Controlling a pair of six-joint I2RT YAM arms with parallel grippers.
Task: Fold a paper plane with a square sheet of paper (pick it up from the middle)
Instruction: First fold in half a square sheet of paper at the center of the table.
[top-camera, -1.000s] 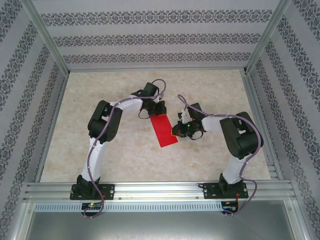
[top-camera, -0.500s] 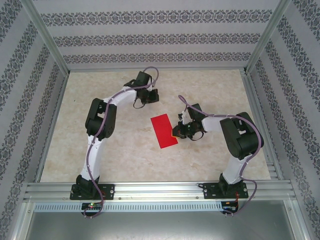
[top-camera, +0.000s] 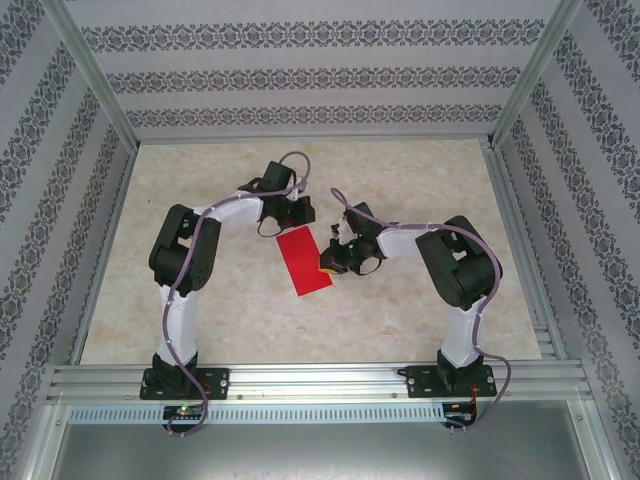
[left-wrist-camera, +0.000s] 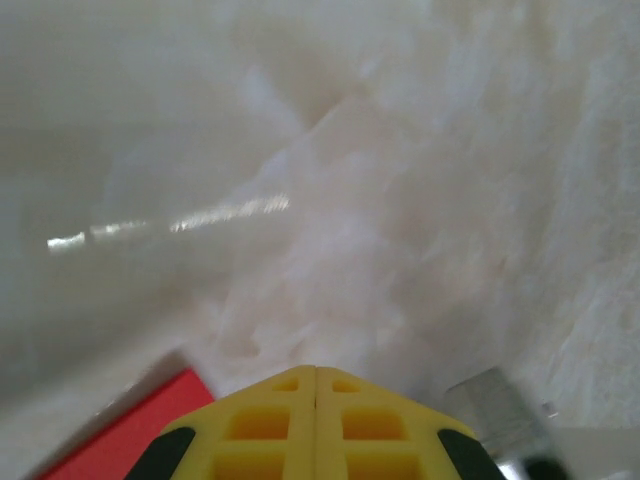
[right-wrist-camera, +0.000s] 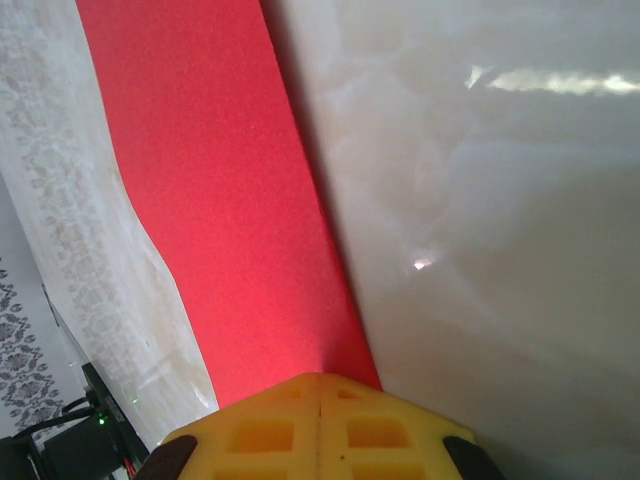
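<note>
The red paper sheet (top-camera: 304, 262) lay near the middle of the table (top-camera: 220, 310), between the two arms, as a long narrow rectangle and not a square. I judged it already doubled over once, with the pointed plane shape yet to be made.

The right gripper (top-camera: 327, 264) sat at the sheet's right long edge with its yellow fingers pressed together and no gap between them. In the right wrist view the paper ran straight out from under those fingertips (right-wrist-camera: 290, 415). This looked like a hold meant to keep the sheet from sliding, though I could not tell whether the edge was pinched between the pads or only pinned to the table.

The left gripper (top-camera: 298, 214) was at the far end of the sheet, also fully closed and holding nothing. Its tips (left-wrist-camera: 270, 420) were over bare table just beside a red corner (left-wrist-camera: 130, 440), probably placed to press or run along a crease.

The paper was thin, matte and evenly bright red, with crisp straight edges. The tabletop was pale, marbled and glossy enough to throw back a streak of light, so the sheet could slip easily. The fingers were blocky yellow plastic with square recesses
</note>
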